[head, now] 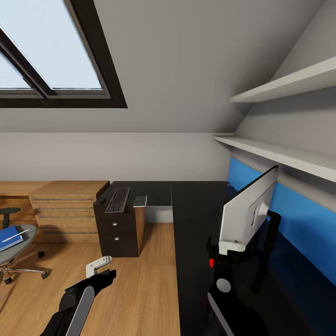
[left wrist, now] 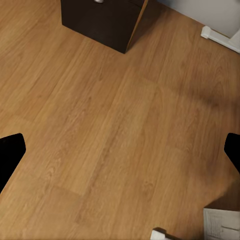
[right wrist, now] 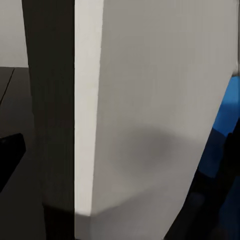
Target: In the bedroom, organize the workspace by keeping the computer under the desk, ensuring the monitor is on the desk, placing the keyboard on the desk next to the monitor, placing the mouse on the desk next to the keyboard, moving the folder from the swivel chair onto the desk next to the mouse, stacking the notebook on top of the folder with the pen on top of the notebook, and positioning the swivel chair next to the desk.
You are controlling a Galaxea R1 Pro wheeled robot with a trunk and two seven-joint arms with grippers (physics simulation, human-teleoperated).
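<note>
While your head view looks down the desk (head: 196, 219), note the monitor (head: 247, 212) standing on its near run, pale rear shell toward you, tilted, black stem in plain view to the right of the right gripper (head: 223, 261), which sits against the panel's lower edge; whether those fingers are clamped on it or merely beside it, you cannot tell. Farther along the desk, over the drawer unit (head: 116, 231), lie the keyboard (head: 117, 199), the mouse (head: 102, 200) just beside it, and the notebook (head: 140, 201) on the keyboard's other side. Well apart from the desk stands the swivel chair (head: 16, 242), with the blue folder (head: 10, 238) on its seat and the pen (head: 10, 235) across the folder. The left gripper (head: 99, 267) hangs over bare floor, empty, fingers apart. Left wrist view: wood floor (left wrist: 115, 135) and the drawer unit's corner, dark fingertips (left wrist: 10, 155) spread wide at the edges, nothing between them. Right wrist view: the monitor's white back at very close range, black desk top behind. Judgement: the monitor is broad, top-heavy and rigid, its screen fragile, its shell smooth; take it low on the edge or stem, never by the glass.
</note>
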